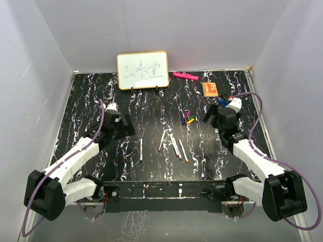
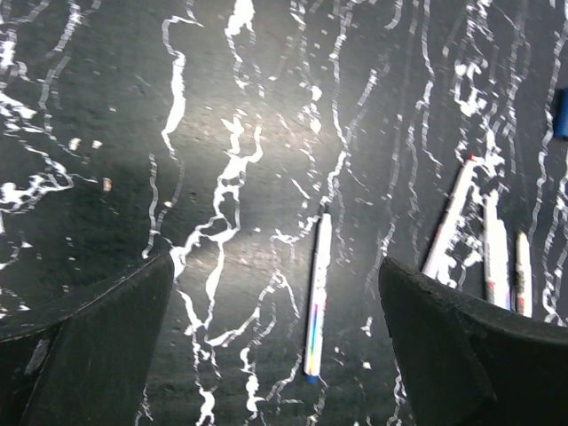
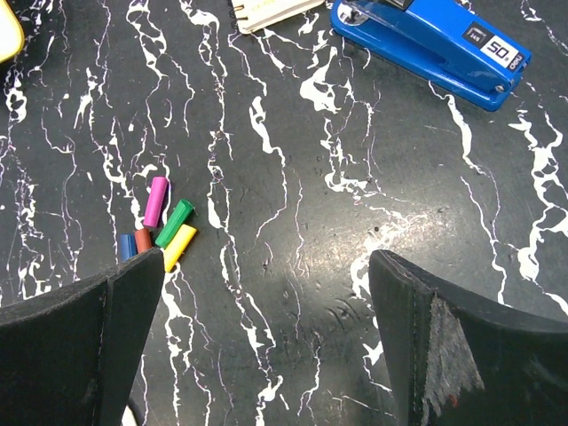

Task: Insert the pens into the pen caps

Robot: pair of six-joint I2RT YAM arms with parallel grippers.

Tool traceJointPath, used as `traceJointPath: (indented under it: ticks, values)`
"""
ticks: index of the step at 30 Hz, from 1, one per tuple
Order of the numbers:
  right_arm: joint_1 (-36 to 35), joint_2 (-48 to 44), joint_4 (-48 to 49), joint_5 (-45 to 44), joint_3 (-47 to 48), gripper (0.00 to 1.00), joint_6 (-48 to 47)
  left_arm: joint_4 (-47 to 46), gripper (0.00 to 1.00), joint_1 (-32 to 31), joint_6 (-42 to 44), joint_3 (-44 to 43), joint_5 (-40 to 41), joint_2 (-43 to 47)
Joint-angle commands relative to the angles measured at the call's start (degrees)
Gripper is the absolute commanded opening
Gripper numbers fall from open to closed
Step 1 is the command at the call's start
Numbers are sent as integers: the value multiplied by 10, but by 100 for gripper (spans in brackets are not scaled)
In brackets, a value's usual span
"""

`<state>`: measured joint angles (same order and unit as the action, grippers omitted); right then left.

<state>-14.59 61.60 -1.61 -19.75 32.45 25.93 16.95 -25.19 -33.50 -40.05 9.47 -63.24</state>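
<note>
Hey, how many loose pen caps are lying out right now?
5, in one cluster beside the right gripper: purple cap, green cap, yellow cap, red-brown cap, and blue cap, which its finger partly hides. More could sit behind it.

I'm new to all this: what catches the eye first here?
A whiteboard with blue scribbles and, right of it, a pink highlighter sit at the far edge of the black marbled table. White pens lie scattered mid-table, bright caps clustered just beyond them. A blue stapler lies far right.

Left hand (image 2: 275, 262), right hand (image 3: 266, 253): fingers spread, empty.
</note>
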Motion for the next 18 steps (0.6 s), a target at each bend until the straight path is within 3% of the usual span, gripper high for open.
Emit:
traceJointPath:
  ticks: [1, 8, 18]
  values:
    - [-3, 9, 5, 7, 15, 98, 33, 44, 99, -21, -20, -40, -59, -6]
    - [-3, 41, 0, 38, 19, 98, 47, 107, 99, -110, -17, -87, -16, -78]
    - [-3, -6, -5, 43, 4, 98, 44, 144, 99, -181, -31, -141, 29, -176]
